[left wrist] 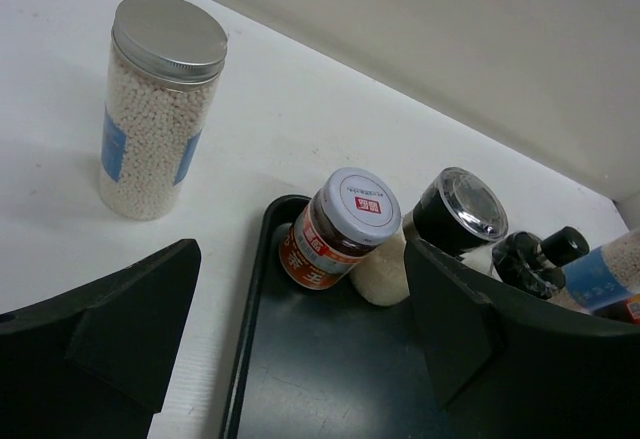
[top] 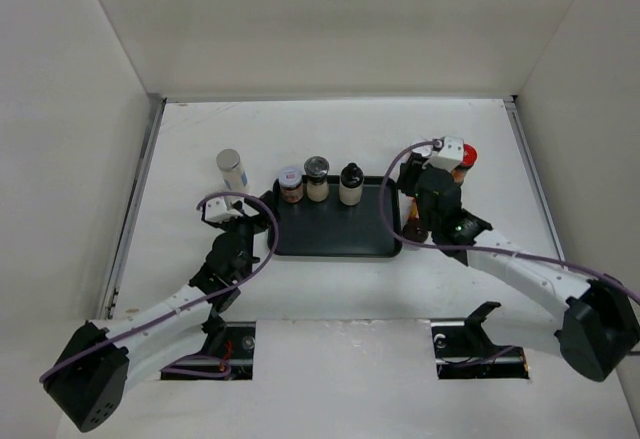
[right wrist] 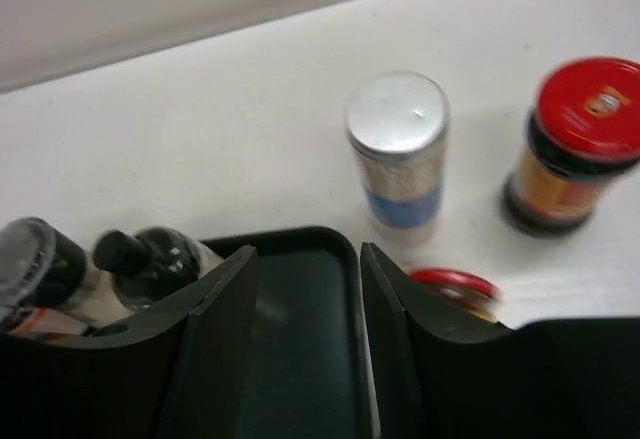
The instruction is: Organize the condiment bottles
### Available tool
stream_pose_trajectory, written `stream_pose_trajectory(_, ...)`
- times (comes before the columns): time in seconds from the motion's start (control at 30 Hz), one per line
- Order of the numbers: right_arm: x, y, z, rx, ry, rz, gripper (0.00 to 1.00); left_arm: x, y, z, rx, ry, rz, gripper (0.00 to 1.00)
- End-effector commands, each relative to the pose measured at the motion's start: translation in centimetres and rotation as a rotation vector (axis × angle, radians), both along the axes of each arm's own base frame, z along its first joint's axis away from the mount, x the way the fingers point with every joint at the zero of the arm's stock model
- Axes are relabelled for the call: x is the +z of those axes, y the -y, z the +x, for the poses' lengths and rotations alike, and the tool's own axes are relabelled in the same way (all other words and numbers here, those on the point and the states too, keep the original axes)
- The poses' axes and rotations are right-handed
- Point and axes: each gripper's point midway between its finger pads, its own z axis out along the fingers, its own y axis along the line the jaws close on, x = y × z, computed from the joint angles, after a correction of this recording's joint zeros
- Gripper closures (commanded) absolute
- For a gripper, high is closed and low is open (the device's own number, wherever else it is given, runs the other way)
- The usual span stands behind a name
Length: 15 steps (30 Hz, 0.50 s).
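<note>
Along the far edge of the black tray, standing in a row: white-lidded jar with red label, black-topped grinder, black-capped bottle. Off the tray's far left corner, upright on the tabletop: silver-topped cylinder with blue label. Past the tray's right edge, on the tabletop: second silver-topped cylinder, red-capped jar, another red cap partly hidden behind a finger. Over the tray's left edge, left gripper, jaws wide apart, holding nothing. Over the right edge, right gripper, jaws narrowly parted, nothing between.
</note>
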Motion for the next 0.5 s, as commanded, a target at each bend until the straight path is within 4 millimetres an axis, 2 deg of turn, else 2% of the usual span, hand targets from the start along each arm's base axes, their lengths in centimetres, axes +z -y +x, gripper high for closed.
stream_pose_trajectory(0.0, 3.3, -3.6, 2.7, 0.073, 0.107, 0.068, 0.49, 0.9, -0.3, 0.1, 0.011, 0.042, -0.048, 0.17)
stream_pose_trajectory(0.07, 3.1, -4.2, 3.5, 0.071, 0.094, 0.045, 0.50, 1.3, -0.6, 0.1, 0.019, 0.049, -0.050, 0.17)
stream_pose_trajectory(0.13, 1.4, -4.1, 3.1, 0.058, 0.035, 0.006, 0.48, 1.5, -0.8, 0.0, 0.019, 0.055, -0.056, 0.17)
stream_pose_trajectory(0.2, -0.9, -3.4, 2.1, 0.045, -0.028, -0.041, 0.41, 1.5, -0.8, -0.1, 0.018, 0.057, -0.057, 0.17)
stream_pose_trajectory(0.27, -2.9, -1.0, 0.9, -0.033, -0.065, -0.052, 0.39, 1.4, -0.7, 0.1, 0.018, 0.051, -0.051, 0.17)
stream_pose_trajectory(0.33, -4.1, 2.0, 0.0, -0.112, -0.087, -0.012, 0.39, 1.4, -0.2, 0.1, 0.004, 0.044, -0.047, 0.17)
stream_pose_trajectory(0.4, -5.4, 4.8, -1.0, -0.182, -0.129, 0.010, 0.27, 1.2, 0.2, 0.1, -0.008, 0.039, -0.042, 0.17)
stream_pose_trajectory(0.47, -7.2, 7.6, -1.9, -0.263, -0.183, 0.026, 0.24, 1.2, 0.6, 0.1, -0.021, 0.038, -0.040, 0.17)
